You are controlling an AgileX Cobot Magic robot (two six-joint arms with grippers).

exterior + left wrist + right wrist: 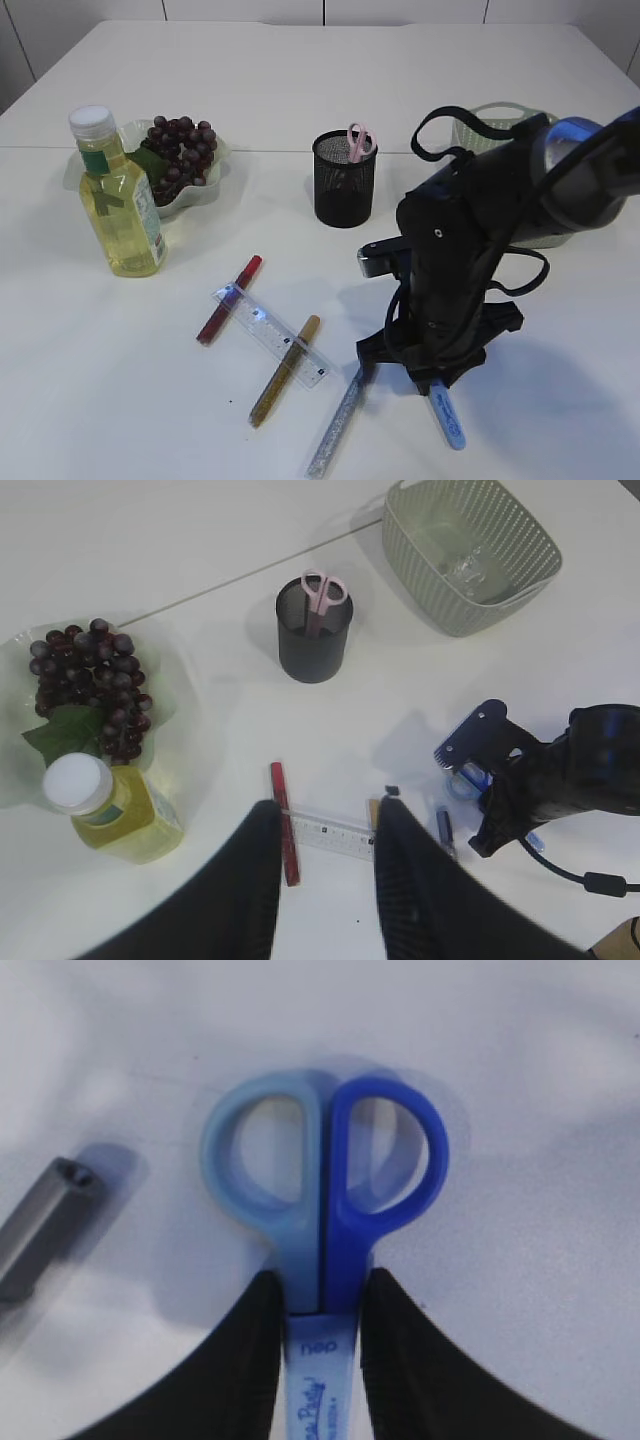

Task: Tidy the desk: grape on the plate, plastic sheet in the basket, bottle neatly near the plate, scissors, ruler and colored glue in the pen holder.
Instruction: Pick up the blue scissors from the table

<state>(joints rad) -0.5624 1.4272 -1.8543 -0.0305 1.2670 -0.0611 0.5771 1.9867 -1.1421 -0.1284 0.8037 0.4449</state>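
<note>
Blue scissors [325, 1190] in a pale sheath lie flat on the table, and my right gripper [320, 1295] is shut on their neck just below the handles. In the exterior view their sheathed tip [447, 420] pokes out under that arm. My left gripper [328, 815] hangs open and empty high above the clear ruler [335, 835] and red glue [285, 820]. Gold glue [285, 370] and silver glue [337, 425] lie nearby. Grapes [183, 148] rest on the plate [215, 185], with the bottle [118, 195] upright beside it. Pink scissors [358, 140] stand in the pen holder [345, 180].
The green basket [470, 550] stands at the back right with something clear and crumpled, perhaps the plastic sheet [468, 568], inside. The right arm [470, 250] hides part of the basket in the exterior view. The ruler lies across the red and gold glue.
</note>
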